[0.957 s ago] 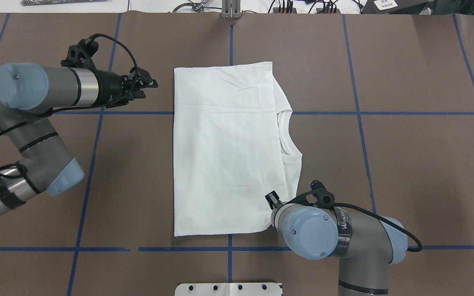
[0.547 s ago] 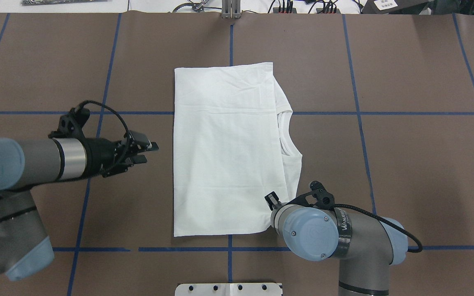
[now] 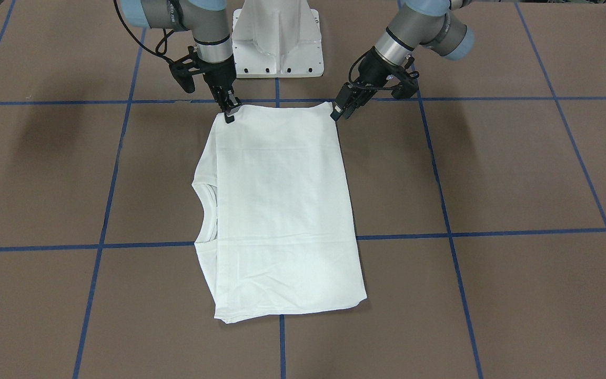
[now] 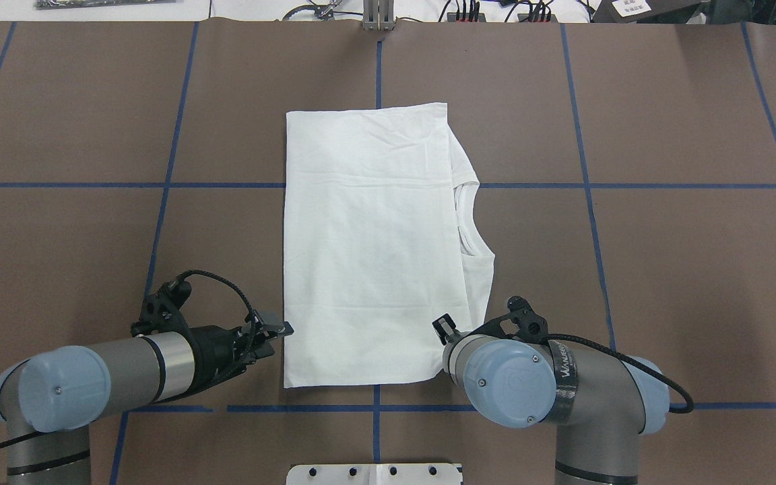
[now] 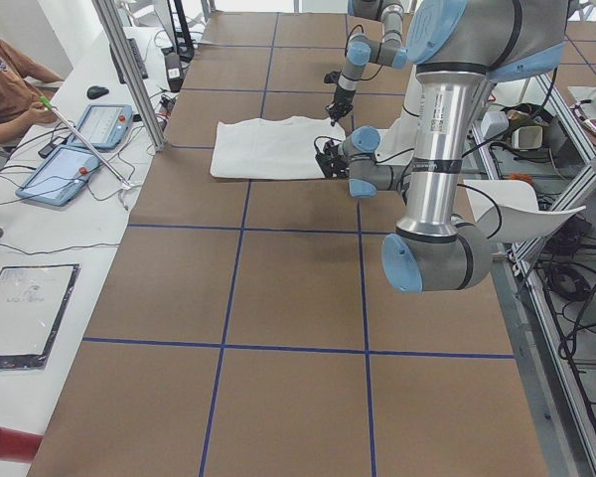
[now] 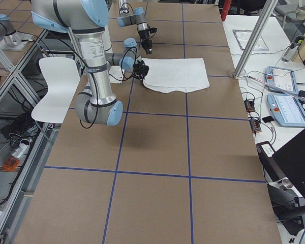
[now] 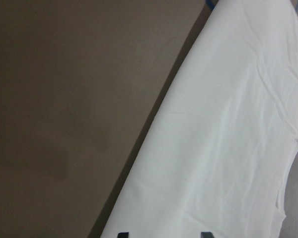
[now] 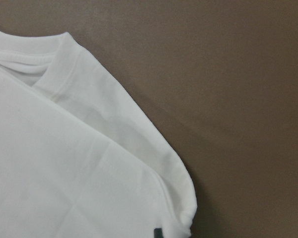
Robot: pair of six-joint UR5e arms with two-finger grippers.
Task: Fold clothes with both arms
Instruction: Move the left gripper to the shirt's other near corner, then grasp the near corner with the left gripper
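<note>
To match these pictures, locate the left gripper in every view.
Front-facing: left gripper upper middle, at the upper right corner of the T-shirt.
Overhead: lower left, beside its left edge.
Exterior left: upper middle, by its near corner.
Exterior right: upper middle, by its far corner.
Left wrist: fingertips at bottom edge.
Right wrist: absent.
Landmark: the T-shirt's robot-side corner opposite the collar.

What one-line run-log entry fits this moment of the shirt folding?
T-shirt: partly folded, flat on table | right gripper: shut on robot-side corner | left gripper: open at opposite robot-side corner, not gripping
</note>
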